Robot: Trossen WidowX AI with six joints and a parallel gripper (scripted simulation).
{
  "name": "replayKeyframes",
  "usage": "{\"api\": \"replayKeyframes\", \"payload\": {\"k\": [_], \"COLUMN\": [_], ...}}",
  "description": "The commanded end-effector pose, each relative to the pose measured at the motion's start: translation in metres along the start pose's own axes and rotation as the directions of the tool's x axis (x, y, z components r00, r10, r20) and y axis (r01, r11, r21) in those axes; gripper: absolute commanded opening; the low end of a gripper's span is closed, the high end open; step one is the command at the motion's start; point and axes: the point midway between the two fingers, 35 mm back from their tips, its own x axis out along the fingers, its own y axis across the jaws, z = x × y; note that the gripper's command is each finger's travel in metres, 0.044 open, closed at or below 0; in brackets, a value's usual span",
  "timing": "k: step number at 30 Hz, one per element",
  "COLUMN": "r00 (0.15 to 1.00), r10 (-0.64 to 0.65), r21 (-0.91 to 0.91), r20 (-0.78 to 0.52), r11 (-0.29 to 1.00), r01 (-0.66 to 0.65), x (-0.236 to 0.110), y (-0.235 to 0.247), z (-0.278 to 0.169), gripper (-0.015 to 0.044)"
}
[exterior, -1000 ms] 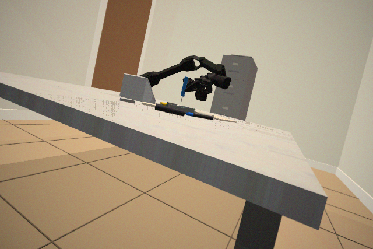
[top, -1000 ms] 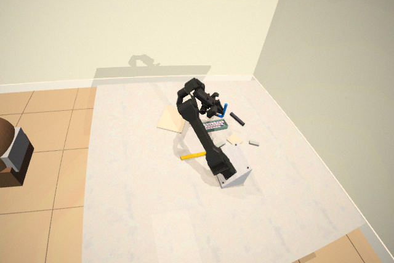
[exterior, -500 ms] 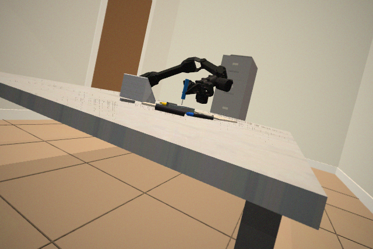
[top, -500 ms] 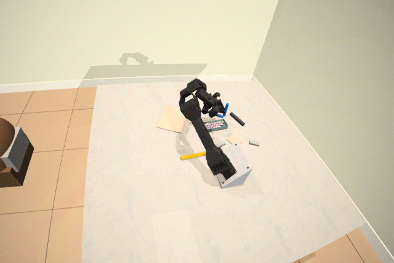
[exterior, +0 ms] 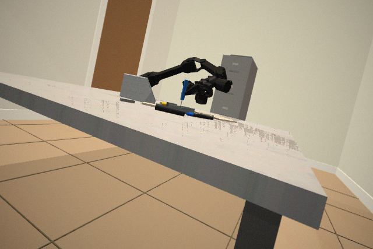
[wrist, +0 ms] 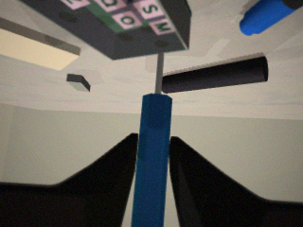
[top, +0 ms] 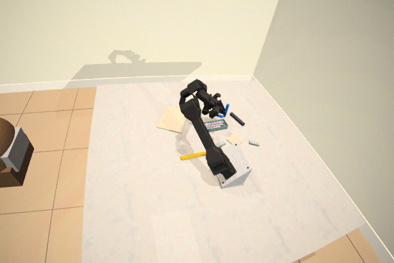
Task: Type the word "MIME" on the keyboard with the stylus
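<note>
My gripper (top: 224, 113) (exterior: 185, 93) (wrist: 153, 141) is shut on the blue stylus (top: 226, 109) (exterior: 184, 89) (wrist: 152, 161), which points its thin grey tip downward. The green-cased keyboard (top: 216, 125) (exterior: 188, 109) (wrist: 97, 35) lies beneath, with pale pink keys. In the wrist view the tip ends at the outer edge of the case, in line with the M key (wrist: 162, 26). O and S keys show beside M. I cannot tell the tip's height or whether it touches the case. The I and E keys cannot be made out.
A black cylinder (top: 237, 118) (exterior: 169, 109) (wrist: 218, 74) lies near the keyboard's end. A blue-ended black pen (exterior: 189, 114) (wrist: 265, 18) lies beyond. A cream pad (top: 234, 139), a small grey block (top: 253, 143) (wrist: 79, 81), a yellow bar (top: 192, 155) and a cream board (top: 172, 120) lie around.
</note>
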Motion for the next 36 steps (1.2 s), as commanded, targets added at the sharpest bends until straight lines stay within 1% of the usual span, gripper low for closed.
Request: {"api": "replayKeyframes", "payload": {"k": [1,36], "r00": [1.0,1.0], "r10": [0.002,0.002], "r21": [0.004,0.004], "r20": [0.004,0.004], "r11": [1.0,1.0], "r01": [-0.002,-0.002], "x": [0.001,0.006], "y": [0.0,0.0], "z": [0.0,0.01], "gripper": [0.0081,0.0081]}}
